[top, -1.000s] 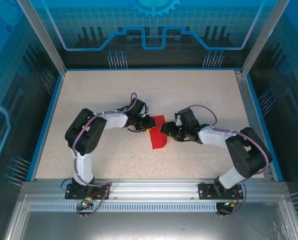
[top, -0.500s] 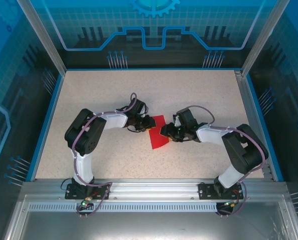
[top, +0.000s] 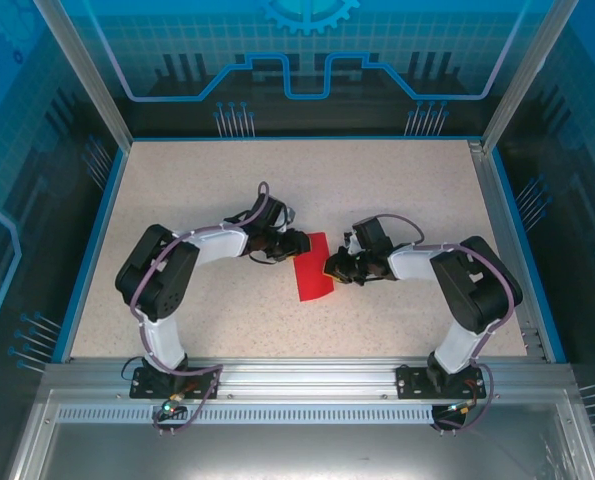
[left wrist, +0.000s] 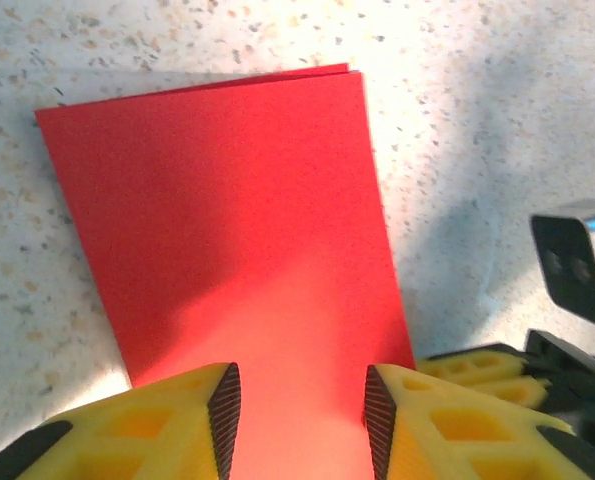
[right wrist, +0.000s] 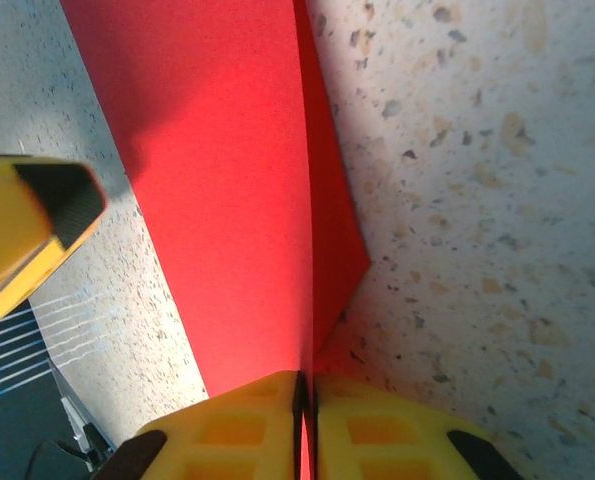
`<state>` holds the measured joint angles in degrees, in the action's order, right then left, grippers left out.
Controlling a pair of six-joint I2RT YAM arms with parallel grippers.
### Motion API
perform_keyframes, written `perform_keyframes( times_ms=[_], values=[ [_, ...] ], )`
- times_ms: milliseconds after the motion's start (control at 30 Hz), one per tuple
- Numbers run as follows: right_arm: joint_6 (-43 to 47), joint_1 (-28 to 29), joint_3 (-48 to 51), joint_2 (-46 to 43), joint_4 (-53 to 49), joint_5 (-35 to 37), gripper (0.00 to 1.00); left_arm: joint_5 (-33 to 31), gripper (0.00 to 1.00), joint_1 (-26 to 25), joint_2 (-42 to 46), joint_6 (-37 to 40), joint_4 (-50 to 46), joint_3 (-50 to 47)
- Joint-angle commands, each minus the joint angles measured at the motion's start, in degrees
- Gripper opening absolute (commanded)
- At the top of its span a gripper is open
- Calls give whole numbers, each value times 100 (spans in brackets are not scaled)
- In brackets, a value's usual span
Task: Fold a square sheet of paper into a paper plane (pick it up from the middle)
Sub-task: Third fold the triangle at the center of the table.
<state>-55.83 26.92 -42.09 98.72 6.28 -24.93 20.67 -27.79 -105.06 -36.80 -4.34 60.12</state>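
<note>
You've got the square sheet of paper (top: 313, 266) lying red and folded over near the middle of the bench (top: 197, 180), a bit right of centre in the top view, long side running top to bottom of the frame with a slight tilt

The left end effector (top: 299, 243) sits at the sheet's upper left corner, the right end effector (top: 329, 267) at its right edge about halfway down, so the paper lies between the two

In the left wrist view you see the left end effector (left wrist: 302, 400) at the bottom of the frame with its jaws apart. The paper (left wrist: 227, 200) runs up from the gap between them and takes up the centre and upper left, flat on the bench, with two layers showing at the top edge. You can't tell whether the pads touch the paper. Another yellow finger sits at the lower right, just beside the sheet's right edge

In the right wrist view the right end effector (right wrist: 305, 390) is at bottom centre, its jaws pressed together with a thin red sliver pinched between them: it's clamped on the sheet's edge. From there the paper (right wrist: 227, 150) spreads up to the top left of the frame, one flap poking out to the right. A yellow finger with a black pad shows at the left edge, beside the paper
</note>
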Motion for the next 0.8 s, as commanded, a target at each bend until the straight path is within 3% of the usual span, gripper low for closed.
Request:
perform_keyframes(
  times_ms=[0,267,433,767],
  values=[
    [-341,-16,-62,20,223,-31,11,122,44,25,509,355,-20,-254],
    [-1210,182,133,1,479,262,9,-269,50,-384,1496,925,307,-1102],
    [-1697,261,413,-49,883,334,9,-998,53,-953,1890,1478,175,-1420],
    [-1233,201,291,-267,515,161,24,-2590,57,-2368,1684,2464,-352,-1142]
  ],
)
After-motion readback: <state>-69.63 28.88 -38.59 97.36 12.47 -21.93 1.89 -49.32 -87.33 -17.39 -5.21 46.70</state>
